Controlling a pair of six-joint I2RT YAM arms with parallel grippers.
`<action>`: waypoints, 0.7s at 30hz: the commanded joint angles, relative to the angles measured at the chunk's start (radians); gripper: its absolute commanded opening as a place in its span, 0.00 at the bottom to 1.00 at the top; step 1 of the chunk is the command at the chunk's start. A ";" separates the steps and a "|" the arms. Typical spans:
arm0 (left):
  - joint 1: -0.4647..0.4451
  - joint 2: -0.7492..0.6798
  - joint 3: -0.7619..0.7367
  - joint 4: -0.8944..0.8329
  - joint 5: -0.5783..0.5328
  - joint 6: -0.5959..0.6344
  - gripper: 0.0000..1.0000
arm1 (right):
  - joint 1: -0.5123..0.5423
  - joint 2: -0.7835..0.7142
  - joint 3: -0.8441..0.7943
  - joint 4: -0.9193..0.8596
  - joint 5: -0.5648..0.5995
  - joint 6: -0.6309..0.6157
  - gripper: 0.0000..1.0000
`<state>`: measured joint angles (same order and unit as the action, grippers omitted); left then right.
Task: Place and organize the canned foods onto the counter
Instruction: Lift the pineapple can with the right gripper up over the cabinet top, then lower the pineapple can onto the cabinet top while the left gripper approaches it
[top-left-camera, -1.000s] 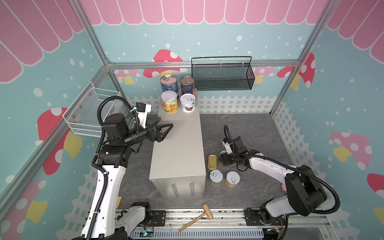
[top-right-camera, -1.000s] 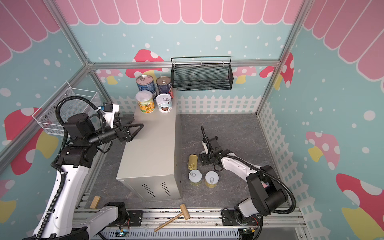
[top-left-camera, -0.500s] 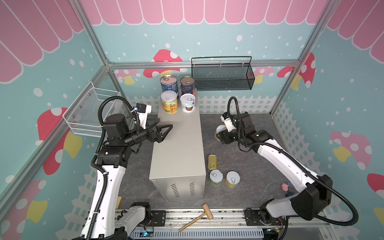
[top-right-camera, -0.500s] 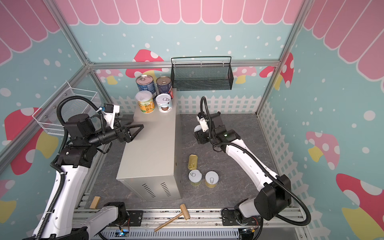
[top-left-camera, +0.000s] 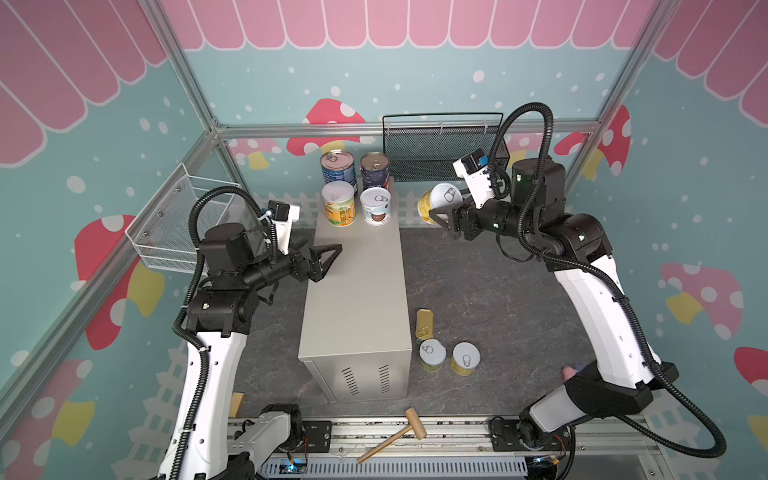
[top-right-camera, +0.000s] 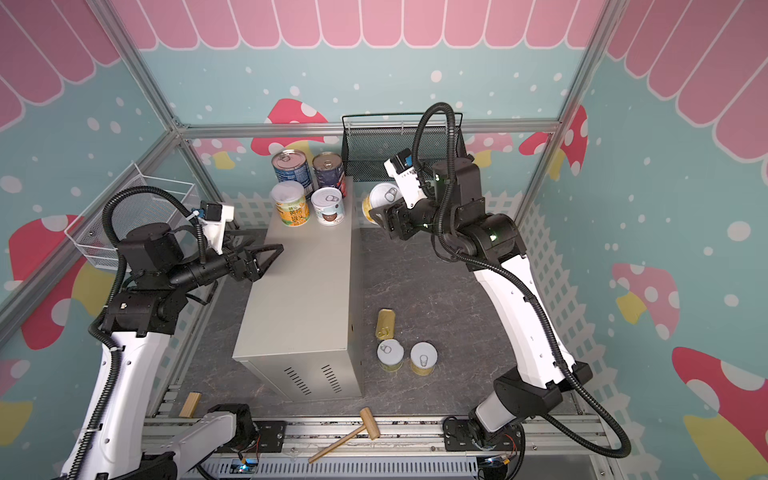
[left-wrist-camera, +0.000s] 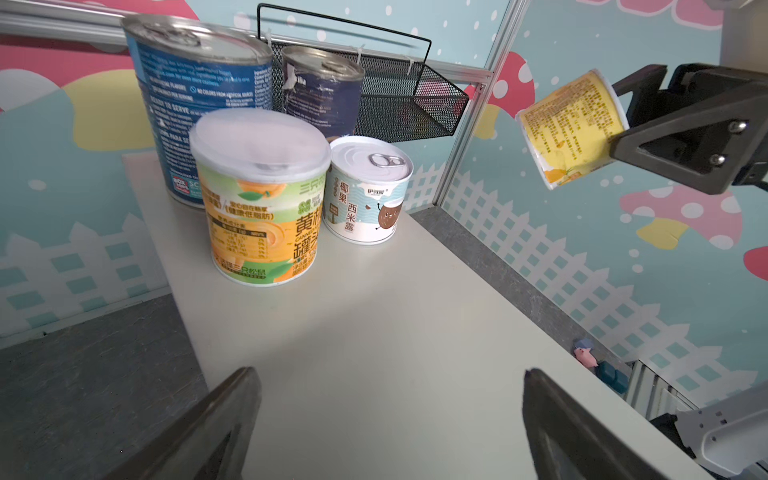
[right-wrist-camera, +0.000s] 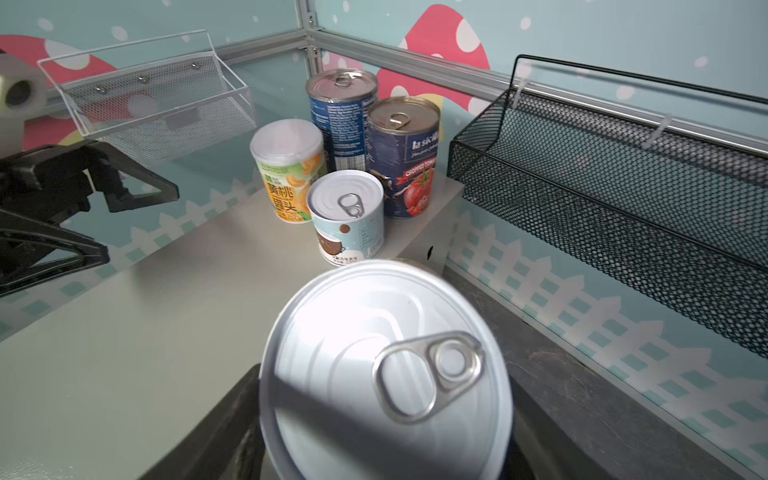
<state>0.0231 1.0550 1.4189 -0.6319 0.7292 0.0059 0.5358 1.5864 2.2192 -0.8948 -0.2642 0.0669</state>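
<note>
Your right jaws pinch the tilted yellow can (top-left-camera: 440, 203) in the air, off the desk (top-left-camera: 357, 286) at 3 o'clock of the coconut can (top-left-camera: 375, 206); left jaws spread, empty. Released tilted, it may roll off or knock that neighbour.

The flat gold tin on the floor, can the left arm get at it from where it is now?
Probably not easily. The counter stands between the open left gripper and the gold tin, which lies on the floor beside the counter's far side.
</note>
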 joint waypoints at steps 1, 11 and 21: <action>-0.021 0.003 0.072 -0.091 -0.066 0.070 1.00 | 0.059 0.057 0.096 -0.065 -0.056 -0.008 0.59; -0.113 -0.034 0.166 -0.238 -0.248 0.151 0.99 | 0.226 0.140 0.174 -0.089 0.025 0.011 0.59; -0.116 -0.086 0.134 -0.218 -0.239 0.152 0.99 | 0.352 0.227 0.220 -0.118 0.109 0.027 0.62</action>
<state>-0.0883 0.9791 1.5726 -0.8345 0.4892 0.1184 0.8688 1.8030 2.3901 -1.0504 -0.1848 0.0875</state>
